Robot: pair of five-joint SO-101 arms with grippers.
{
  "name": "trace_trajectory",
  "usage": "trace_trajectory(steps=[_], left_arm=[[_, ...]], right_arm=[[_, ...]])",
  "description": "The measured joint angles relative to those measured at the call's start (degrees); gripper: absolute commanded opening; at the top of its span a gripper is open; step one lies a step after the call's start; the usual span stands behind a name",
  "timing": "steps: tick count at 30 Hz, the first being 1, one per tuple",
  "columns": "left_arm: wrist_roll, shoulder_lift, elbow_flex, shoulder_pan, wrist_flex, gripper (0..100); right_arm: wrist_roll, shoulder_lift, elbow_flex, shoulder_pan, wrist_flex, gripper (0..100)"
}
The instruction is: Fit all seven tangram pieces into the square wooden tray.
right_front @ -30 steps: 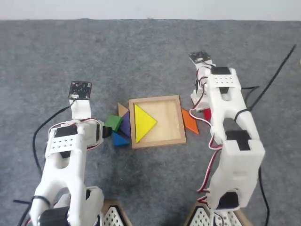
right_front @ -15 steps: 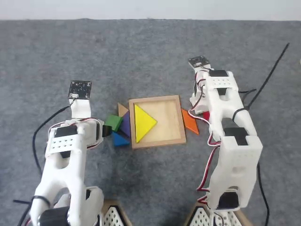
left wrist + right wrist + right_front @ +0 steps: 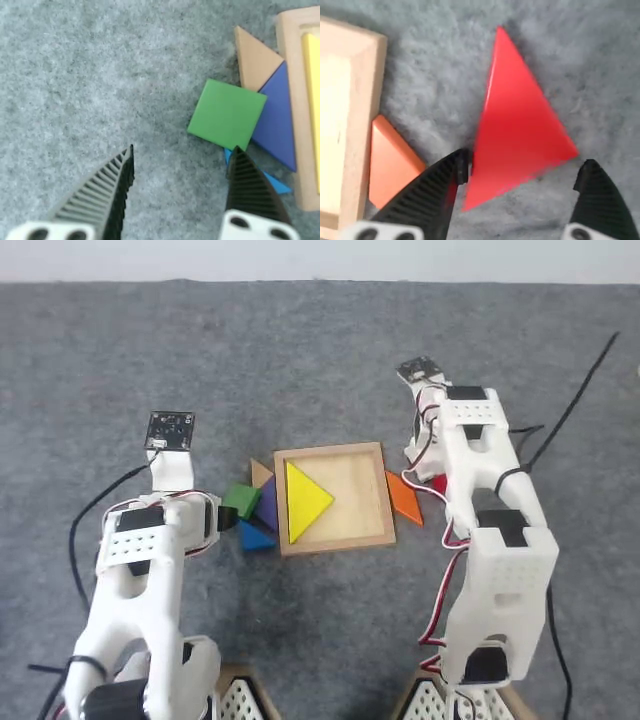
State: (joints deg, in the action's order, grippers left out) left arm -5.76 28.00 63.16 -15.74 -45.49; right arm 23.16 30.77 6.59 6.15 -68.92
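The square wooden tray (image 3: 375,530) lies between the arms, with a yellow triangle (image 3: 303,500) in its left half. Left of it sit a green square (image 3: 241,501), a tan triangle (image 3: 261,472), a dark blue triangle (image 3: 268,506) and a light blue triangle (image 3: 255,537). In the left wrist view my left gripper (image 3: 182,152) stands open just short of the green square (image 3: 227,115). Right of the tray lie an orange piece (image 3: 404,496) and a red triangle (image 3: 520,125). My right gripper (image 3: 525,162) is open, one finger on each side of the red triangle.
Grey carpet covers the table. The tray rim (image 3: 362,100) and the orange piece (image 3: 392,165) lie close beside the red triangle. Cables trail from both arms. Open carpet stretches behind the tray and to the far left.
The right arm has lowered slightly. The left arm and all the pieces have stayed put.
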Motion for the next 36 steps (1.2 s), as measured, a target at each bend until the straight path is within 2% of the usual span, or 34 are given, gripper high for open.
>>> trace_trajectory(steps=[7,13,18,36], left_arm=[[0.0,0.0,0.0,0.0,0.0,29],[0.0,0.0,0.0,0.0,0.0,29],[0.0,0.0,0.0,0.0,0.0,29],[0.0,0.0,0.0,0.0,0.0,29]], right_arm=[[2.55,2.46,0.88,0.09,4.31,34.7],[2.55,3.69,1.93,0.18,3.87,34.5],[2.29,3.87,2.73,0.18,0.97,28.2],[-6.24,3.87,3.16,-0.26,-1.41,27.7]])
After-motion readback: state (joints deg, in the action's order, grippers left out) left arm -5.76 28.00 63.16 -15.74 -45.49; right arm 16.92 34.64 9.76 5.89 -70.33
